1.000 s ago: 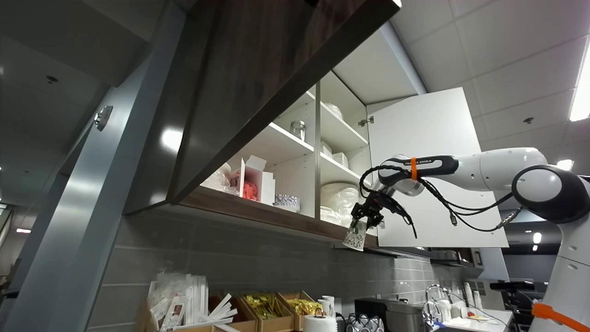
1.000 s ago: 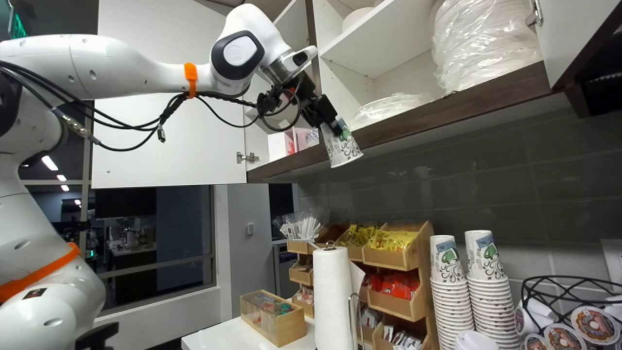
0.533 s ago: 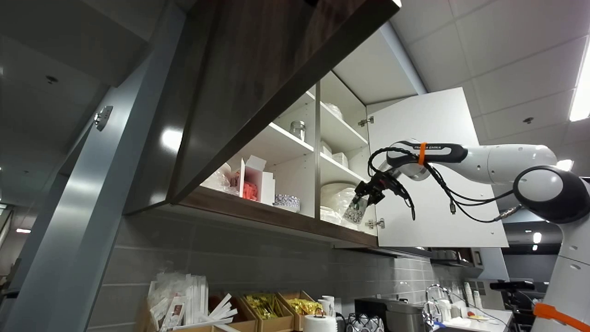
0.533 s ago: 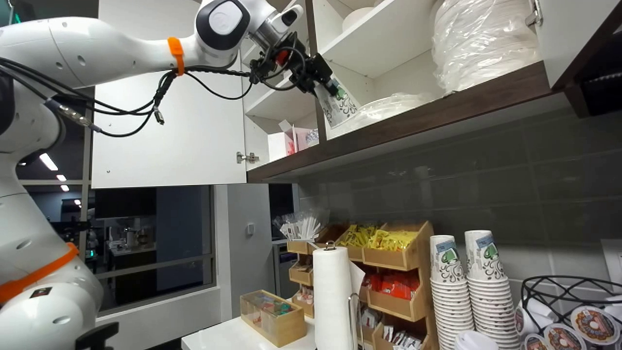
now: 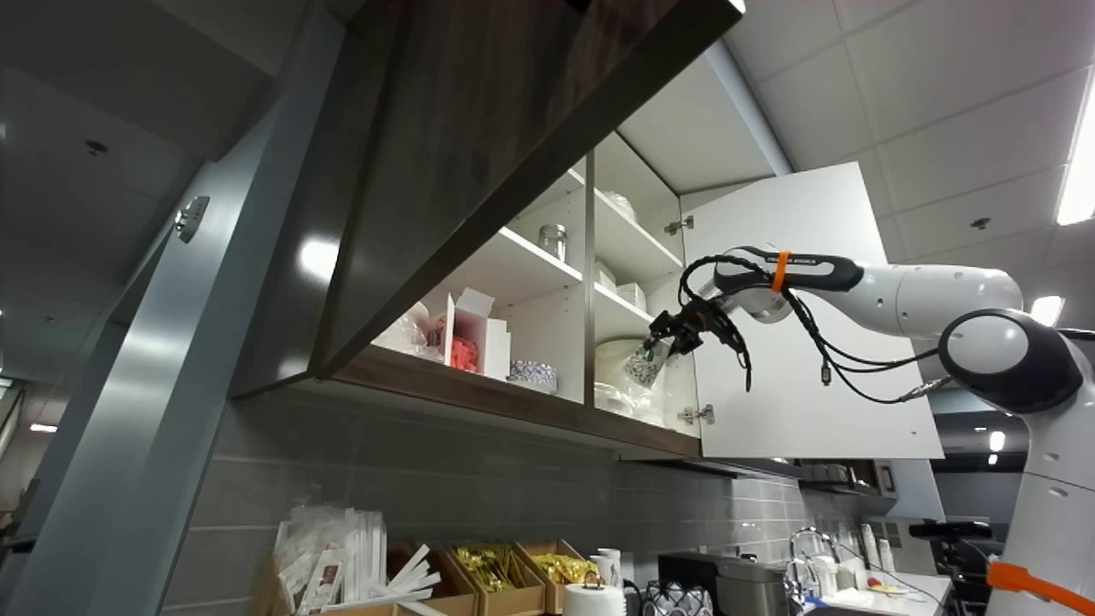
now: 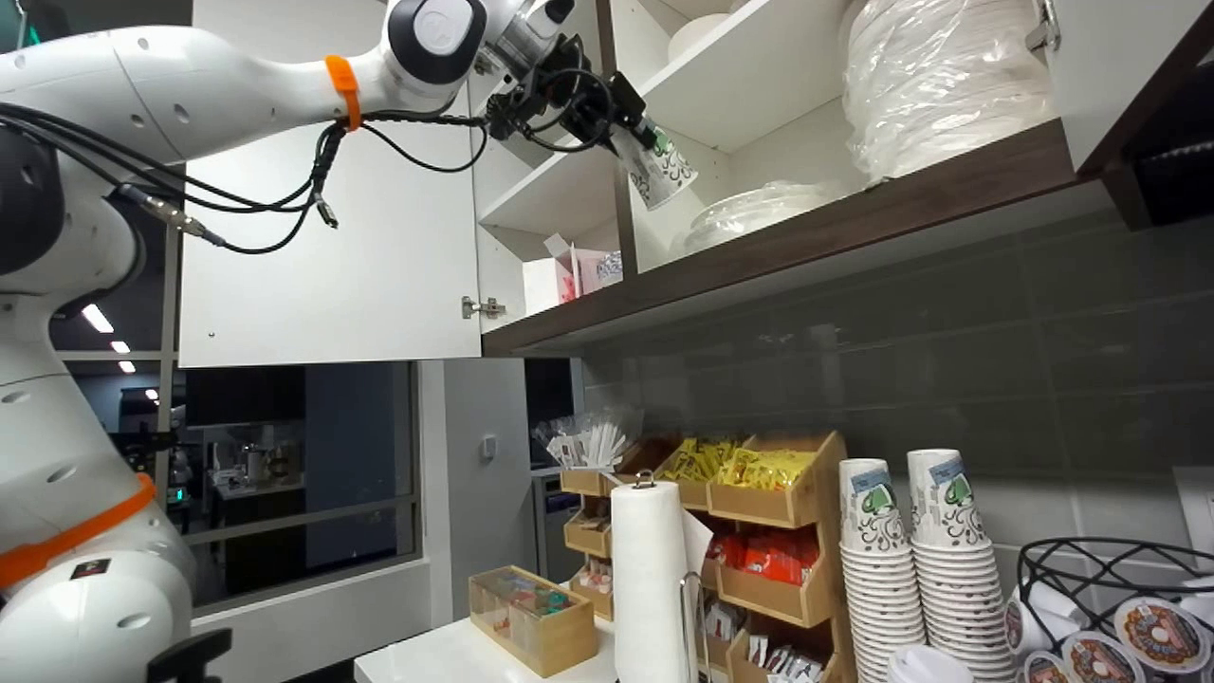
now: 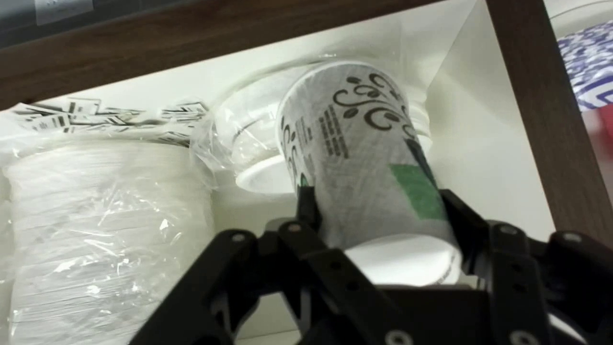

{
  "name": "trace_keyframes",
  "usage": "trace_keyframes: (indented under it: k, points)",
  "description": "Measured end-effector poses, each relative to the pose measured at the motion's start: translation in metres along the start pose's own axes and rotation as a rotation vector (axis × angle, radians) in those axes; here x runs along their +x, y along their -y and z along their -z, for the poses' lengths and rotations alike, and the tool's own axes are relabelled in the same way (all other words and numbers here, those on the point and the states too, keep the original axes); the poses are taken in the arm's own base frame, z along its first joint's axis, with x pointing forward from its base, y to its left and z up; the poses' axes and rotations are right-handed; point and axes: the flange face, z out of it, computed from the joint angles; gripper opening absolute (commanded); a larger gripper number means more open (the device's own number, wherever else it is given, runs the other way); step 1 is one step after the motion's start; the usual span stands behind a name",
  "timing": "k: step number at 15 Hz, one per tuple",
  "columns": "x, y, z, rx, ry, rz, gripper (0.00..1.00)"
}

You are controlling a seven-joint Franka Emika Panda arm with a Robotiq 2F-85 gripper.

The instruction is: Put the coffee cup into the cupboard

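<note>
The coffee cup is a white paper cup with a dark swirl print and green patch, tilted, its wide end pointing away from the gripper and downward. It shows in both exterior views (image 5: 646, 365) (image 6: 664, 174) and in the wrist view (image 7: 354, 124). My gripper (image 7: 378, 199) is shut on the cup's narrow end, a finger on either side; it also shows in an exterior view (image 6: 634, 131). The cupboard (image 6: 806, 237) is open. The cup is held at the opening of its lower compartment, above the brown bottom edge and apart from the shelf floor.
Plastic-wrapped white stacks (image 7: 110, 230) and wrapped white plates or bowls (image 7: 258, 110) stand in that compartment. A brown divider (image 7: 541, 105) borders it. The white door (image 5: 813, 368) stands open beside the arm. Below are cup stacks (image 6: 877, 569) and a paper towel roll (image 6: 650, 579).
The gripper and cup have risen from the cupboard's bottom edge to above the lower shelf. In the last half second they moved slightly further up. The cup stays held.
</note>
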Motion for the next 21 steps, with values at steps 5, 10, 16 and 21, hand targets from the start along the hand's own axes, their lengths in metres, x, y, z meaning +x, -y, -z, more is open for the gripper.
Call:
trace_keyframes:
  k: [5,10,16,21]
  points:
    - [0.018,0.015,-0.023,0.024,-0.063,0.003,0.38]
    - [0.037,0.024,-0.047,0.018,-0.103,-0.003,0.38]
    - [0.057,0.027,-0.074,-0.011,-0.102,-0.021,0.38]
    - [0.066,0.027,-0.091,-0.04,-0.05,-0.022,0.38]
